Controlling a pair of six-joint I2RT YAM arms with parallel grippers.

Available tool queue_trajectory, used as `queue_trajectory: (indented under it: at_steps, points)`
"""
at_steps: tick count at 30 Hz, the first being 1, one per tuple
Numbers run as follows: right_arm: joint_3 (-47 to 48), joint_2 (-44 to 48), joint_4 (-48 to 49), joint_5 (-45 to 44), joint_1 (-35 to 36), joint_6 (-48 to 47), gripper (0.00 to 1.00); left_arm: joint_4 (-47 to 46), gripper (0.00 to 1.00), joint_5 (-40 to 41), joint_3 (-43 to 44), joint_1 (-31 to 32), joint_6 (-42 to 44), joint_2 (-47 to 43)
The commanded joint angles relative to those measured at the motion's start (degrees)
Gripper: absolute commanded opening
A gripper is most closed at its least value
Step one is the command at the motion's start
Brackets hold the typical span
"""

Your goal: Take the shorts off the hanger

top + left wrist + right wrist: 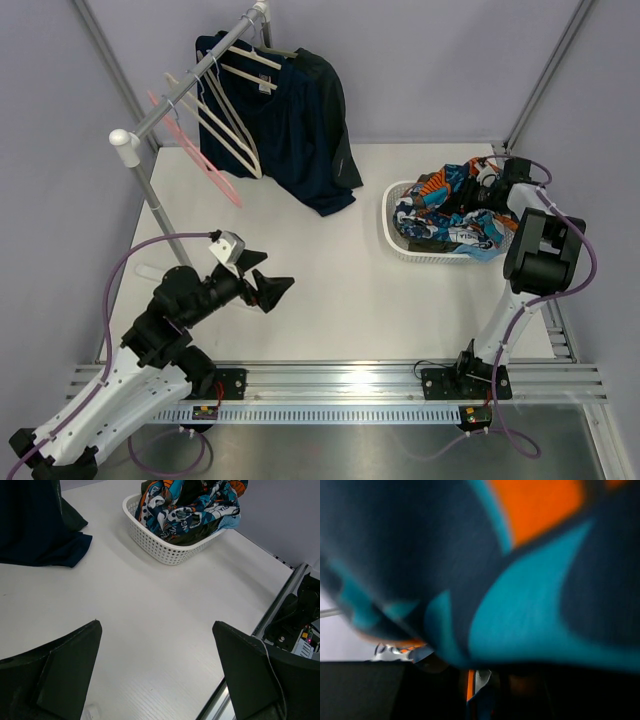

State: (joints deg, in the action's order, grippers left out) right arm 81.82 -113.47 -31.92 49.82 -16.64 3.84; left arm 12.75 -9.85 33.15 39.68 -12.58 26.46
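1. Shorts: dark navy, draped over a hanger on the rack rail. They sit well ahead of the left gripper. The lower hem looks to touch the table.
2. Left gripper: jaws spread wide, nothing between them, well above the table.
3. Right gripper: buried in the patterned clothes in the basket, far from the shorts. Its wrist view is all blurred fabric, so I cannot tell whether it is pinching cloth.
4. Handling, my read: light, limp, thin, probably slick sports fabric. It won't hold shape, will bunch and slide, and is not fragile.
5. Grip point: pinch a fold at the hem or side edge nearest the left gripper, then pull down and away. The waistband is higher and crowded by 2 beige hangers.
6. Risk: a thin pinch slips, or the hanger comes along.
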Motion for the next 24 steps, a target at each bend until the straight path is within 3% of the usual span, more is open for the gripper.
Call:
queue_trajectory:
  at_steps: [1,5,8,12,18,19,20,24]
  points:
    - [-3.50,-2.02,0.98,-12.90,1.35,-3.48,0.29,-3.79,0.99,-0.79,-0.10,0.13,-0.52,0.87]
    - [-4.74,-0.35,0.98,-13.00,1.97,-7.43,0.31,-4.58,0.99,-0.70,-0.27,0.13,-0.60,1.49]
    - [-4.31,4.91,-0.50,-11.68,2.05,-10.50,0.33,-4.23,0.99,-0.79,0.43,0.13,-0.78,2.28]
    - [1.75,16.75,-9.35,-11.41,2.05,-17.27,0.40,-3.35,0.99,-0.26,2.10,0.13,-0.61,3.16]
    - [17.30,25.30,-23.42,-15.79,3.98,-29.57,0.63,-3.96,0.99,2.19,3.68,0.13,-2.27,4.04]
    - [18.36,26.45,-23.80,-17.11,4.68,-32.11,0.70,-4.14,0.99,2.64,3.77,0.13,-2.71,4.04]
    - [18.03,27.85,-23.45,-18.78,5.82,-32.66,0.99,-4.31,0.99,3.16,3.94,0.13,-3.24,4.04]
    - [11.45,36.36,-15.20,-19.15,6.36,-29.77,0.99,-2.13,0.99,7.21,5.26,0.13,-6.05,3.87]
